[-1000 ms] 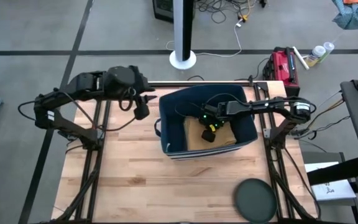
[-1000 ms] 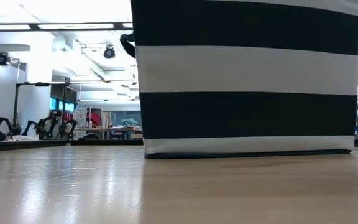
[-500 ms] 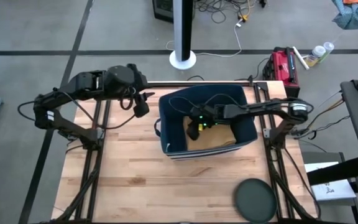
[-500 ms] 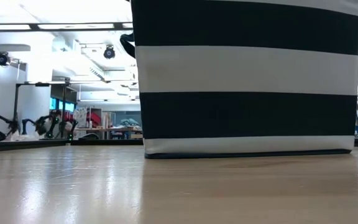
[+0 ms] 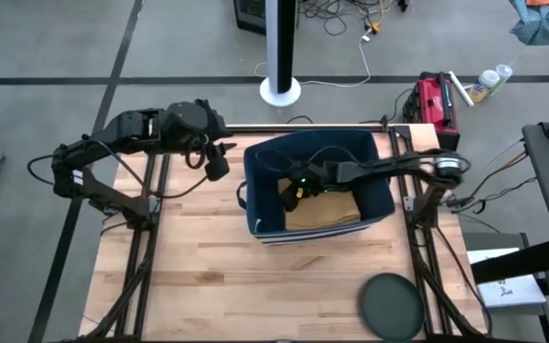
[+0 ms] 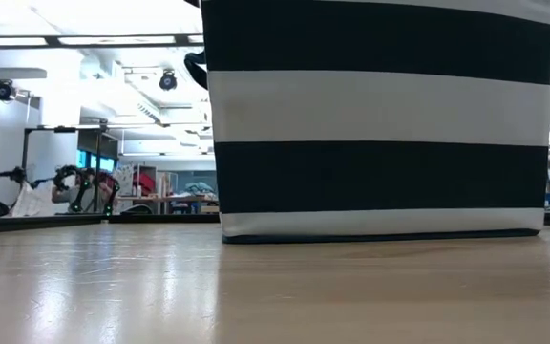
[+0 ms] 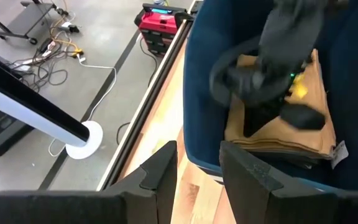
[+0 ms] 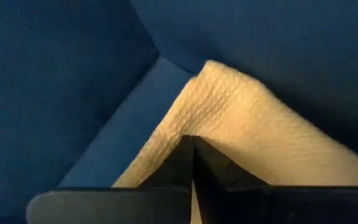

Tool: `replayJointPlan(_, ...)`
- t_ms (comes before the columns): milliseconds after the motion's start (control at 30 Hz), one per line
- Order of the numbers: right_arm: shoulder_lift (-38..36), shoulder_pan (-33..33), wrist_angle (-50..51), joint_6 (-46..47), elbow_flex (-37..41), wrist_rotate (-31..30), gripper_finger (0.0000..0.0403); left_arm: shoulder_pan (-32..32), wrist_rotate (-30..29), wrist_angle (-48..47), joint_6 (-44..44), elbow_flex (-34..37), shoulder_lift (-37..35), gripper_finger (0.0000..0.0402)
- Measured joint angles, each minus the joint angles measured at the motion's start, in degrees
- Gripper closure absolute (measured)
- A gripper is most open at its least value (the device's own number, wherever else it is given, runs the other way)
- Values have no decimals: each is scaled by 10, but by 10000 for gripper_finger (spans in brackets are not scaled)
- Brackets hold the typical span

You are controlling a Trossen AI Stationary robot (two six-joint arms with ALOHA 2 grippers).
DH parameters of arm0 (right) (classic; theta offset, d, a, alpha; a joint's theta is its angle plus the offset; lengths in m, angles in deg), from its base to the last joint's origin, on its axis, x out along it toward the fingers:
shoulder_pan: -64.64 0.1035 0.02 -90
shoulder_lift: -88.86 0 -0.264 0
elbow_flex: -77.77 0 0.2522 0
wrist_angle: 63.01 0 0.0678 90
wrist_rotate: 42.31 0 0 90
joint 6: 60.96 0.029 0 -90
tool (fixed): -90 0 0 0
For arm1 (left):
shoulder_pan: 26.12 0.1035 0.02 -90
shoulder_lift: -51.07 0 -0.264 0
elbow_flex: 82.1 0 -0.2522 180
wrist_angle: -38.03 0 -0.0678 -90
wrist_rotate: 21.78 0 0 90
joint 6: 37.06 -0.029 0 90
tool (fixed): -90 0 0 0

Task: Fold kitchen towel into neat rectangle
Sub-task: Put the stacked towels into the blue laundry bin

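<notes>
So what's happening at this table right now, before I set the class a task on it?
The right gripper is down inside the navy bin, shut against the tan kitchen towel that lies folded in a stack there. Whether it has actually pinched the cloth is unclear. The left gripper waits beside the bin, over the wooden table, holding nothing.

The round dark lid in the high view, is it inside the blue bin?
No, the round dark lid lies on the wooden table, apart from the blue bin.
</notes>
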Motion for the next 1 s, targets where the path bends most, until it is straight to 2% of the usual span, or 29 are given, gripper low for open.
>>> replayJointPlan(133, -57, 0, 5, -10, -4, 18, 403, 0, 0, 2, -1, 0, 0, 287)
replayJointPlan(267, -66, 8, 15, -8, 9, 57, 403, 0, 0, 5, -2, 0, 0, 287)
replayJointPlan(400, -41, 18, 9, -11, 29, 89, 403, 0, 0, 11, 0, 0, 0, 287)
replayJointPlan(667, 34, 20, 2, -13, 35, 87, 403, 0, 0, 27, 15, 0, 0, 287)
replayJointPlan(767, 36, 20, 5, -12, 29, 86, 403, 0, 0, 33, 19, 0, 0, 287)
replayJointPlan(1000, -55, 17, 43, -17, -5, 78, 403, 0, 0, 53, 29, 0, 0, 287)
